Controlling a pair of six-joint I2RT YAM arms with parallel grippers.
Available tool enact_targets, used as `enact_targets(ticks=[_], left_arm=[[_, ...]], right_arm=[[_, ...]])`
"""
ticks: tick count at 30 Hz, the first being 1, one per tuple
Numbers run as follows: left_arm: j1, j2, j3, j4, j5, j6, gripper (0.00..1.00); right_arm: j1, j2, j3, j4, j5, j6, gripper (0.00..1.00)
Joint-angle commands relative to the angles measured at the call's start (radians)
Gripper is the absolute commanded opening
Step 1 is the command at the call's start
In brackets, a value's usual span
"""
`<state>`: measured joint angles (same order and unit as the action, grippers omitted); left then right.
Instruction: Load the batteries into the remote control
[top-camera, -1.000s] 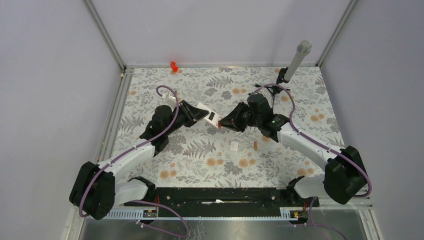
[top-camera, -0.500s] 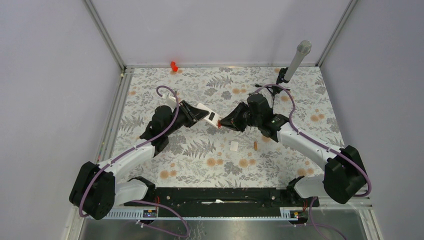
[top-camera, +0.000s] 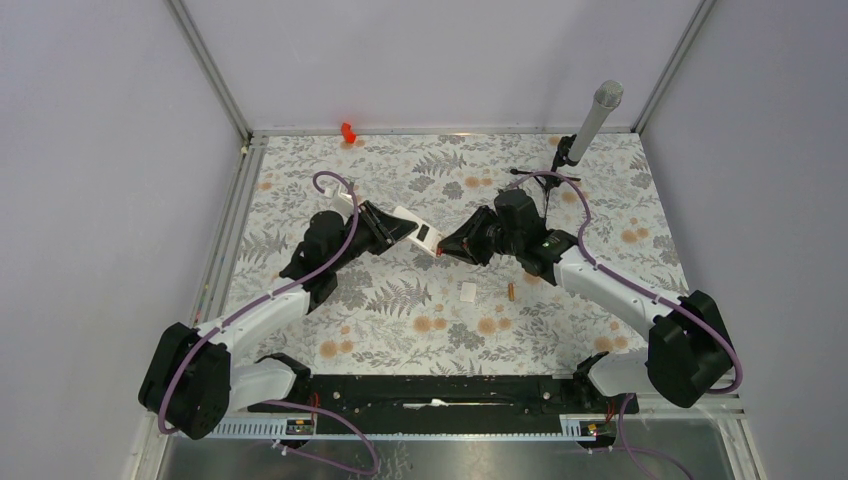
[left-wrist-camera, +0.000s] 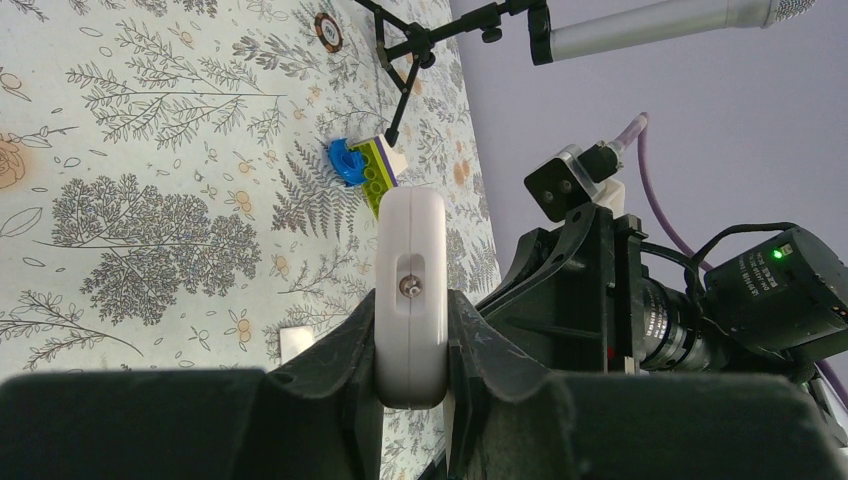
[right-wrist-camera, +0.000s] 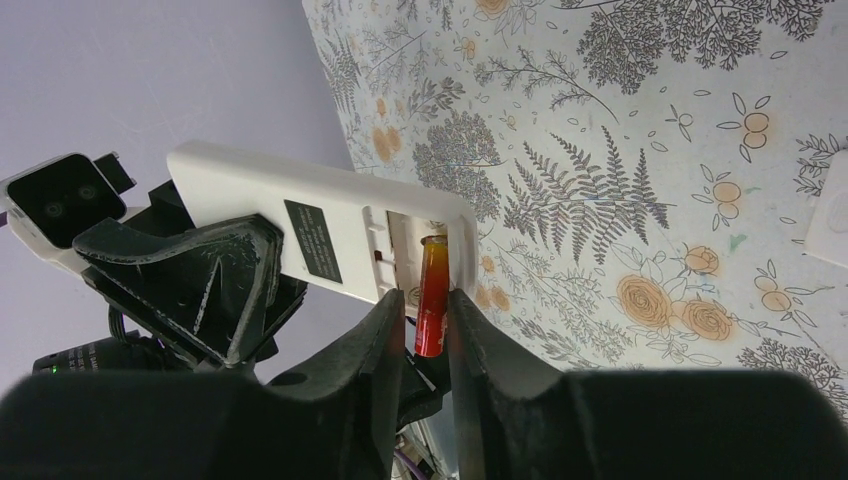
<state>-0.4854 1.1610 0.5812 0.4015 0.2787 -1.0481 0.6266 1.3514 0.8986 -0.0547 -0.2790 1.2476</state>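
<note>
- Right wrist view: right gripper (right-wrist-camera: 425, 322) is opening to let go of one battery (right-wrist-camera: 432, 290), with a finger on each side of its lower half.
- That battery is an orange-red cylinder with a glossy wrap. Its far end is inside the open compartment of the remote control (right-wrist-camera: 315, 232); I can't tell if it is seated.
- The remote is just ahead of the right fingertips, with its plain white back and a dark label facing the camera. The compartment is at the end nearest the tool, uncovered, and the rest of the bay looks bare.
- Left gripper (left-wrist-camera: 410, 335) is clamped on the remote's other end with a finger pressed to each flat face, holding it off the table (top-camera: 600, 210).
- Count: two batteries and one remote.
- Second battery (top-camera: 510, 292) lies loose on the table, below and to the near side of the right gripper, well apart from the remote.
- One small white cover piece (top-camera: 467, 292) lies flat on the table just beside that battery.
- Further out past the remote's tip, one blue disc (left-wrist-camera: 346, 162) touches one yellow-green block (left-wrist-camera: 378, 178).
- One grey microphone (top-camera: 598, 116) stands on a stand at the far right corner.
</note>
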Motion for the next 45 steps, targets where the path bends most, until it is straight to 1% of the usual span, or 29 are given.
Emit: enact_targets(ticks=[1, 7, 12, 18, 19, 22, 25, 27, 28, 29, 31, 33, 36, 39, 41, 42, 45], left_arm=[[-0.004, 0.004, 0.056, 0.082, -0.008, 0.005, 0.0], [-0.004, 0.014, 0.061, 0.08, -0.006, 0.007, 0.0], [-0.004, 0.018, 0.067, 0.074, -0.009, 0.007, 0.0], [-0.004, 0.022, 0.083, 0.044, -0.002, 0.004, 0.0], [-0.002, 0.023, 0.085, 0.038, 0.0, 0.001, 0.0], [-0.001, 0.023, 0.094, 0.009, 0.012, -0.001, 0.0], [0.007, 0.024, 0.107, -0.024, 0.036, 0.003, 0.0], [0.014, 0.026, 0.111, -0.036, 0.058, 0.005, 0.0], [0.018, 0.029, 0.113, -0.042, 0.069, 0.005, 0.0], [0.021, 0.032, 0.115, -0.045, 0.083, 0.004, 0.0], [0.029, 0.039, 0.116, -0.042, 0.117, -0.005, 0.0], [0.036, 0.044, 0.121, -0.04, 0.156, -0.013, 0.0], [0.045, 0.048, 0.135, -0.05, 0.228, -0.01, 0.0], [0.051, 0.062, 0.163, -0.069, 0.332, 0.005, 0.0], [0.051, 0.07, 0.175, -0.072, 0.392, 0.015, 0.0], [0.051, 0.073, 0.181, -0.079, 0.416, 0.022, 0.0], [0.051, 0.08, 0.194, -0.095, 0.464, 0.052, 0.0]], right_arm=[[0.01, -0.015, -0.004, 0.013, 0.011, 0.003, 0.3], [0.01, -0.014, -0.001, 0.021, 0.011, -0.003, 0.34], [0.01, -0.023, -0.005, 0.016, 0.017, 0.0, 0.35], [0.009, -0.045, -0.012, 0.019, 0.034, -0.008, 0.44], [0.01, -0.049, -0.013, 0.024, 0.036, -0.008, 0.47], [0.009, -0.069, -0.016, 0.025, 0.055, -0.02, 0.61], [0.01, -0.122, -0.048, 0.04, 0.094, -0.026, 0.8], [0.01, -0.164, -0.072, 0.044, 0.114, -0.032, 0.96], [0.01, -0.182, -0.079, 0.044, 0.122, -0.043, 0.99], [0.01, -0.197, -0.086, 0.044, 0.124, -0.061, 0.99], [0.009, -0.221, -0.09, 0.045, 0.126, -0.109, 1.0], [0.009, -0.233, -0.09, 0.08, 0.123, -0.185, 1.0], [0.009, -0.242, -0.077, 0.076, 0.122, -0.385, 1.0], [0.009, -0.244, -0.065, 0.061, 0.111, -0.599, 0.99], [0.01, -0.231, -0.049, 0.061, 0.051, -0.719, 1.0], [0.01, -0.22, -0.04, 0.033, 0.019, -0.777, 1.0], [0.009, -0.171, 0.006, 0.008, -0.113, -0.873, 1.0]])
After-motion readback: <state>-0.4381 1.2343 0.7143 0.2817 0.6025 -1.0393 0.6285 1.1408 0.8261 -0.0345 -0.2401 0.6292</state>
